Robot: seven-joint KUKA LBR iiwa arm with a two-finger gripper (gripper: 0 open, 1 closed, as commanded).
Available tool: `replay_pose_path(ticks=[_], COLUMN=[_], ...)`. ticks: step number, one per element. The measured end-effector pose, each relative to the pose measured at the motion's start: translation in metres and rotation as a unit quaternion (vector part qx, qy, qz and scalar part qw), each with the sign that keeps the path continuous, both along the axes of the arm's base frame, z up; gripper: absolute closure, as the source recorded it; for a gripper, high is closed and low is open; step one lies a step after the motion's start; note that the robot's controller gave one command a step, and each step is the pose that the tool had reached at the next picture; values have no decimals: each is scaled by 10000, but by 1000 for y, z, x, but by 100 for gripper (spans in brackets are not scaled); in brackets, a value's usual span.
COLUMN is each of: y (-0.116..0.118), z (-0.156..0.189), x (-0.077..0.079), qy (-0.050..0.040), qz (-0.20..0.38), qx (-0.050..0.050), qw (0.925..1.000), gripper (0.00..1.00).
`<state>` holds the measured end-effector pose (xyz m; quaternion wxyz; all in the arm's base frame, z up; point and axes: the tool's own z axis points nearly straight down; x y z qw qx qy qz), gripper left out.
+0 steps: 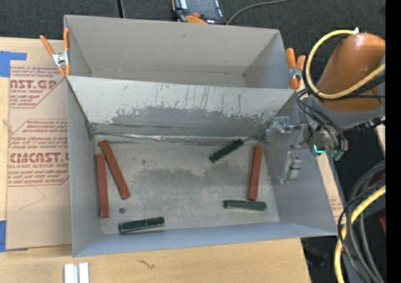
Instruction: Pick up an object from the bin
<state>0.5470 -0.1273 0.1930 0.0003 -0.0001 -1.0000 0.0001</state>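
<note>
1. The robot's two-finger gripper [290, 172] hangs over the right sloping wall of the grey metal bin [175, 56]. I cannot tell whether it is wide or narrow, and nothing can be seen held in it.
2. The thing nearest the gripper is a long, thin red-brown rod [255, 172]. It lies on the floor just beside the gripper, on the side toward the bin's middle, and apart from it.
3. The rod's long axis runs nearly from the back wall toward the front, so it lies side-on to the gripper.
4. A short dark green bar [245, 205] lies near the gripper, beyond the rod's front end. A second tilted green bar [226, 150] lies past the rod's back end.
5. Well apart from the gripper lie two more red-brown rods [114, 169] and a third green bar [141, 225].
6. Judged from this, taking the near rod calls for a short shift inward, then a descent, closing across the rod's narrow width.
</note>
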Motion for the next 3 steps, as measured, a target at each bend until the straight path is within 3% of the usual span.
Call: replay_pose_path(ticks=[1,2,3], y=[16,17,27], z=[-121,-118,23], x=[16,18,38], qy=[11,-15,-59], qz=[2861,2867,2736], qx=[18,10,-19], qw=[9582,9580,9618], gripper=[0,100,100])
